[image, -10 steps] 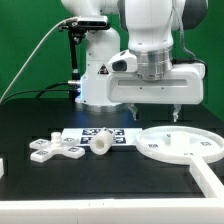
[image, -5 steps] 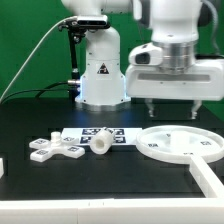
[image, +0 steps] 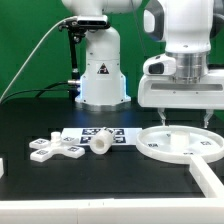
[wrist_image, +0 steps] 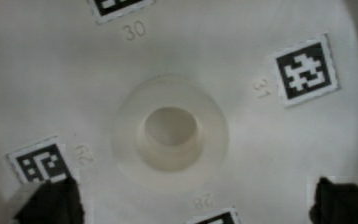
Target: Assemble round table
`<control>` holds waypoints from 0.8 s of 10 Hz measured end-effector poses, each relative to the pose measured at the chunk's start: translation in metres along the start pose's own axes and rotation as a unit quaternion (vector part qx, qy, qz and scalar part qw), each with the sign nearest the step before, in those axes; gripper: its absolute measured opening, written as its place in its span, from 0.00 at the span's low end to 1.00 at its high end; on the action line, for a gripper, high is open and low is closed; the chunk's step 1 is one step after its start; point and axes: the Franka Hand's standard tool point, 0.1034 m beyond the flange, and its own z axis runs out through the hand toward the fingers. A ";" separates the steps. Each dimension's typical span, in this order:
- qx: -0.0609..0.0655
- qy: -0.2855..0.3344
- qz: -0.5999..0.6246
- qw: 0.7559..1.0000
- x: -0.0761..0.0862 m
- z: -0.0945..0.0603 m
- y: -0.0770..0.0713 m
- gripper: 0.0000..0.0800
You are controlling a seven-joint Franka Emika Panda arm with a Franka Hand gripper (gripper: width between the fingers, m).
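Wrist view, and we're looking straight down: the gripper hangs directly above the disc, not touching it. Its two dark fingertips sit well apart, so it's spread open with nothing in it. Right beneath is the disc's round middle socket, with square tags dotted around it.

The exterior view shows the disc lying flat on the black counter, rim up. Further from the gripper, toward the exterior view's left, the short leg lies on its side by the marker board. Furthest off that way is the cross-shaped foot, flat on the counter.

Now, how will that disc handle? It looks like stiff, light plastic with a smooth face, so probably slippery. It's far too wide to span, but the raised middle offers something to pinch. The best bet looks like the raised middle socket, one finger on each side, squeezed firmly. A rim hold would be off-centre, so the plate may tip or swing when it's lifted. Keep the socket's hole clear; it looks made for the leg.
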 end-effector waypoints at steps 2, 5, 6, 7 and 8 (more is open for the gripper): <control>0.005 0.016 -0.004 1.000 -0.006 0.013 0.003 0.81; -0.001 0.008 -0.012 1.000 -0.016 0.036 -0.001 0.81; -0.001 0.008 -0.013 1.000 -0.017 0.039 0.000 0.81; -0.003 0.006 -0.015 1.000 -0.017 0.042 0.001 0.81; -0.004 0.007 -0.027 1.000 -0.014 0.042 0.006 0.81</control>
